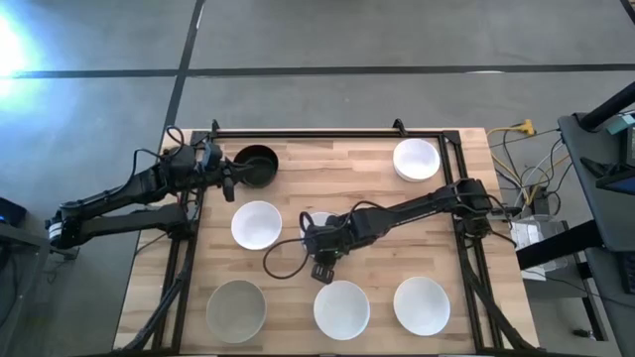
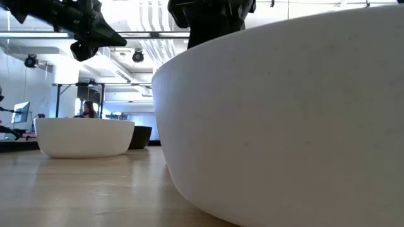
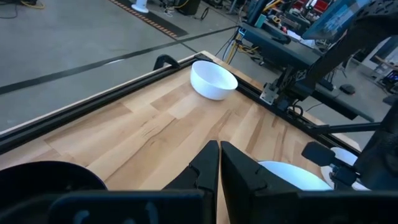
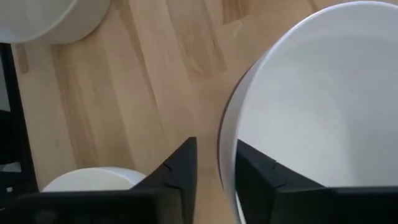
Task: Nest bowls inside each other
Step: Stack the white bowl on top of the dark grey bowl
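Several bowls rest on their bases on the wooden table (image 1: 367,198). A black bowl (image 1: 256,164) sits at the far left and a grey bowl (image 1: 235,309) at the near left; the others are white. My right gripper (image 4: 217,171) is open at the near rim of the middle white bowl (image 1: 316,217), which its arm largely hides from above. One finger stands inside that bowl (image 4: 311,106) and one outside. My left gripper (image 3: 219,163) is shut on nothing, raised beside the black bowl (image 3: 43,177). My right gripper comes slanting down from the table's right side and stands astride the middle white bowl's near rim (image 4: 227,155), one finger inside the bowl and one outside. Whether either finger touches the rim, I cannot tell. The bowl sits upright on the table.
White bowls stand at the far right (image 1: 417,159), left of the middle (image 1: 256,224), near middle (image 1: 341,309) and near right (image 1: 422,304). A black metal frame (image 1: 327,132) edges the table. A loop of cable (image 1: 283,260) hangs from the right arm. Bare wood lies at the far middle.
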Controlling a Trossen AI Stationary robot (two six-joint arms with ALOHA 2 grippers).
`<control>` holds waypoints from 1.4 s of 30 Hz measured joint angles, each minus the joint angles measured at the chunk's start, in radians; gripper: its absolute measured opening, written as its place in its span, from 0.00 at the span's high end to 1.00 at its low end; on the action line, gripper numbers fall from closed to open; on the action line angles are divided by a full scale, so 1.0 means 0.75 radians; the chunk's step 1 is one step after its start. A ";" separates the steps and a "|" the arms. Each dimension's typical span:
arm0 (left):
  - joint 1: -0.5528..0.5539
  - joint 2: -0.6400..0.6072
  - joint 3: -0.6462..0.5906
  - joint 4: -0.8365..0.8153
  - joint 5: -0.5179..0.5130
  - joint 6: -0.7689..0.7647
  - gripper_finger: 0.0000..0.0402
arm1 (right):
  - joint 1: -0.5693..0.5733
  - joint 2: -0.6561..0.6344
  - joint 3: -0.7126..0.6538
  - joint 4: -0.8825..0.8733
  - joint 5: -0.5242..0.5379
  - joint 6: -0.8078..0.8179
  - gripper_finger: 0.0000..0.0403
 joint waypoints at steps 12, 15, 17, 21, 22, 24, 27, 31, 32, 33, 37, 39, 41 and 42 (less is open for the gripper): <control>-0.001 0.022 -0.001 0.000 0.021 -0.001 1.00 | -0.022 -0.160 -0.001 0.040 0.010 -0.021 0.71; -0.001 0.045 -0.001 0.000 0.021 -0.001 1.00 | -0.024 -0.158 -0.002 0.035 -0.028 -0.049 0.79; -0.001 0.063 -0.001 0.000 0.021 -0.001 1.00 | -0.025 -0.145 -0.001 0.039 -0.065 -0.068 0.86; -0.001 0.095 -0.001 0.011 0.022 -0.001 1.00 | -0.025 -0.111 -0.003 0.028 -0.071 -0.109 0.97; -0.001 0.102 -0.001 0.013 0.022 -0.001 1.00 | -0.028 -0.103 -0.003 0.031 -0.071 -0.114 0.97; -0.001 0.114 -0.001 0.028 0.022 -0.001 1.00 | -0.037 -0.090 -0.003 0.035 -0.082 -0.115 0.98; 0.000 0.126 -0.001 0.046 0.025 -0.001 1.00 | -0.050 -0.053 -0.003 0.041 -0.132 -0.117 0.98; -0.001 0.127 -0.001 0.047 0.026 -0.001 1.00 | -0.056 -0.028 -0.004 0.035 -0.171 -0.116 0.98; -0.001 0.126 -0.001 0.047 0.025 -0.001 1.00 | -0.056 -0.029 -0.004 0.038 -0.171 -0.117 0.98; -0.001 0.126 -0.001 0.048 0.025 -0.001 1.00 | -0.056 -0.035 -0.004 0.045 -0.170 -0.117 0.98; -0.001 0.122 -0.001 0.048 0.025 -0.001 1.00 | -0.063 -0.068 -0.004 0.066 -0.123 -0.117 0.98; 0.000 0.124 -0.001 0.048 0.026 -0.001 1.00 | -0.070 -0.086 -0.004 0.077 -0.093 -0.116 0.98; 0.000 0.125 -0.001 0.047 0.028 -0.001 1.00 | -0.080 -0.090 -0.003 0.076 -0.071 -0.117 0.98; 0.000 0.124 -0.001 0.048 0.029 -0.001 1.00 | -0.085 -0.090 -0.003 0.075 -0.066 -0.117 0.98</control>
